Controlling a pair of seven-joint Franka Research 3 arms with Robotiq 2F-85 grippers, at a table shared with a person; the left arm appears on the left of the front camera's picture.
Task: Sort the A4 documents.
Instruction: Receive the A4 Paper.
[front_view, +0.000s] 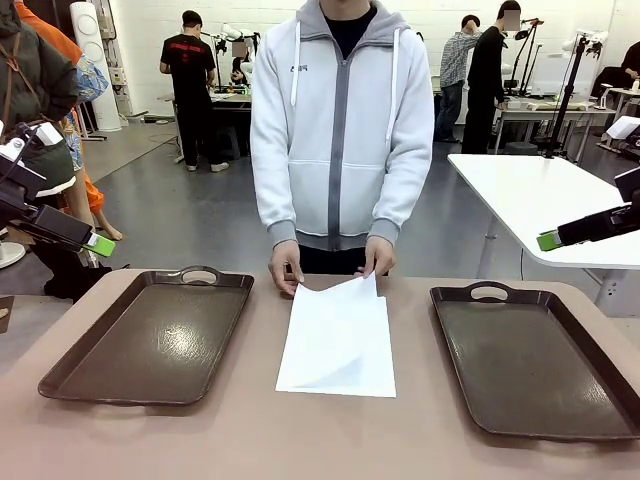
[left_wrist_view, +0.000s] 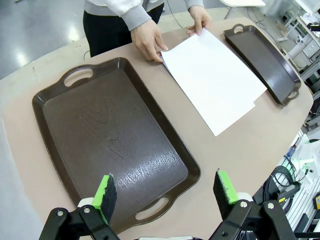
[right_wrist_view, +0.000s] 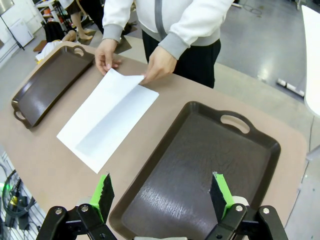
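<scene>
A4 documents (front_view: 337, 340) lie mid-bench (front_view: 300, 440) between the left tray (front_view: 150, 340) and right tray (front_view: 530, 365), a person's hands (front_view: 285, 270) holding their far edge. Jaws spread wide and empty, the left gripper (left_wrist_view: 166, 192) and right gripper (right_wrist_view: 162, 192) hover above the trays.

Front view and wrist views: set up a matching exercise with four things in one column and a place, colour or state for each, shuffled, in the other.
Column one
1. paper sheets
2. left tray
3. left gripper
4. person's hands

Column two
A. open, green pads, holding nothing
B. holding the paper's far edge
C. dark brown, with handle cut-outs
D. white, thin, far edge lifted

Pairs: 1-D, 2-C, 3-A, 4-B
</scene>
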